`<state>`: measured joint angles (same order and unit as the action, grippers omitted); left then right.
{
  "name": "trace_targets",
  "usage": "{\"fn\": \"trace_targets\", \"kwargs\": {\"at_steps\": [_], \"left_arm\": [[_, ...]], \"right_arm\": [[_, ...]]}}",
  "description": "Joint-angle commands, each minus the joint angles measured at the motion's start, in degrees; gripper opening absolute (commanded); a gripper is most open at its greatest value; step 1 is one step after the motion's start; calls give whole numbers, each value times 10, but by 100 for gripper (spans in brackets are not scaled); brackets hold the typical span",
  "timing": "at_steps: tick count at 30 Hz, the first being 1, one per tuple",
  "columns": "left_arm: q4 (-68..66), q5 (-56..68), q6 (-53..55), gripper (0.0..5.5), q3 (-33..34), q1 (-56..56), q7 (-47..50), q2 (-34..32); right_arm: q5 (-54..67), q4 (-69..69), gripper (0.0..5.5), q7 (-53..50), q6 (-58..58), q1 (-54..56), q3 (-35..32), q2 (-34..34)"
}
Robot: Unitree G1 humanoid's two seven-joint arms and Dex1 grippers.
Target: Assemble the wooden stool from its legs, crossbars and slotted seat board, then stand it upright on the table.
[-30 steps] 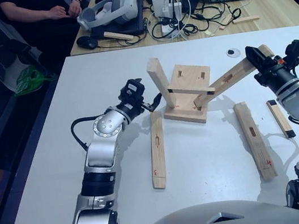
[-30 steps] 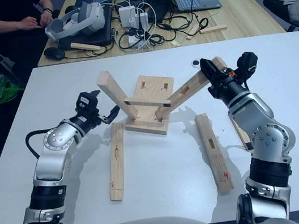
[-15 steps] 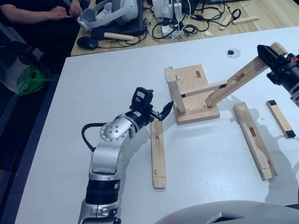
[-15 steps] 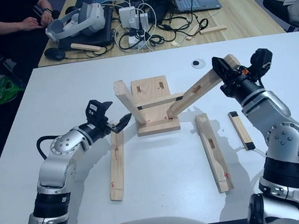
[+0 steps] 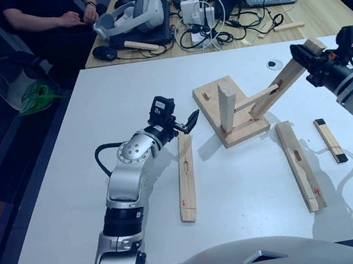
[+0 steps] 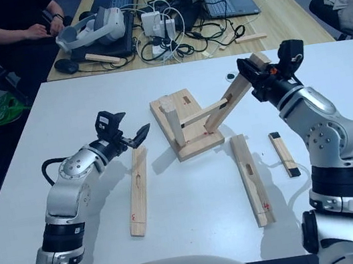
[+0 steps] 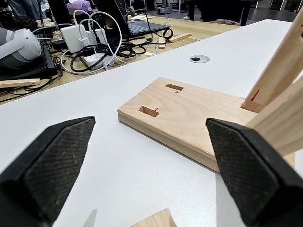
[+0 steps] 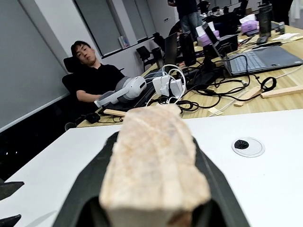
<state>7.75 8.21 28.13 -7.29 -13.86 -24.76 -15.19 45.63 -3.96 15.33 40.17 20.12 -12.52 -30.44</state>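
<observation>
The slotted seat board lies flat mid-table, turned at an angle. One leg stands upright in it, and a thin crossbar joins it to a second, slanted leg. My right gripper is shut on that slanted leg's raised end. My left gripper is open just left of the board, a little above the table. Its black pads frame the board's edge without touching. A loose leg lies below it. Another loose leg and a short crossbar lie at the right.
A round cable grommet sits in the table behind the stool. The wooden desk beyond holds a headset, laptops, tangled cables and spare wood sticks. The white table has bare surface at the left and front.
The seat board with its two legs has swung round on the table as my right gripper carried the slanted leg's end a short way. My left gripper has shifted right, toward the board.
</observation>
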Motion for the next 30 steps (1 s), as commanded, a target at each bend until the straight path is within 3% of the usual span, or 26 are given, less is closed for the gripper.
{"fn": "trace_targets", "kwargs": {"at_steps": [1,8,18,19,26,30], "left_arm": [[-6,-4,-3,434,-1,-10,10,9],[-17,-7,-11,434,-1,-20,19,20],[-16,-10,-17,434,-3,-22,20,18],[-16,-10,-17,434,-3,-22,21,18],[-11,-12,-17,434,-7,-22,23,22],[-13,-12,-18,434,-4,-22,24,20]], "right_arm": [[-52,69,100,45,26,-33,42,-15],[-77,75,100,86,-1,-48,60,-5],[-141,62,100,44,-24,-73,92,10],[-149,61,140,38,-15,-73,101,8],[-224,35,259,-2,69,-104,186,2],[-202,13,313,-20,2,-100,137,55]]}}
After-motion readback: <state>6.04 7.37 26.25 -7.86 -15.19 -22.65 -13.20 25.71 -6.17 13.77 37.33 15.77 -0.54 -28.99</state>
